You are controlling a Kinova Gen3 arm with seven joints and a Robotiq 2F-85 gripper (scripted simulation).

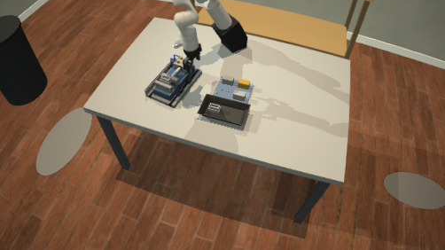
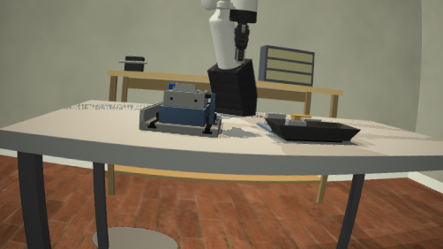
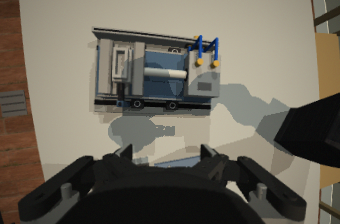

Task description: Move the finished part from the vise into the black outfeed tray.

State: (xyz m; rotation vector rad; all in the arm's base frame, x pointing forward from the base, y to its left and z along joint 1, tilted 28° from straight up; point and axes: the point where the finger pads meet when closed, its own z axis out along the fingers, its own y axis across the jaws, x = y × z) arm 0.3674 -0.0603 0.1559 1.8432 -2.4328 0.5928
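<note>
Pocketed block [image 3: 120, 62] sits clamped in the vise [image 1: 172, 79], which stands toward the left edge of the pale table [image 1: 288, 118], about midway between back and front. The gripper [image 1: 190, 61] hangs high beside the vise, to its right, fingers spread wide with nothing between them; in the wrist view the vise lies ahead of the fingers, in the upper half, its blue handles [image 3: 206, 47] at the right. Near the middle of the table, toward the front edge, the black outfeed tray [image 1: 237, 115] holds one grey part [image 1: 214, 107] in its left end. Just behind the tray lies a light blue plate [image 1: 228, 91] carrying grey blocks and an orange block [image 1: 243, 82]. The arm's black base [image 1: 230, 35] stands at the back edge. A wooden shelf unit [image 1: 355, 13] stands behind the table, on a wood plank floor [image 1: 177, 211] with grey-green walls. A black bin [image 1: 18, 62] stands off the left side.
</note>
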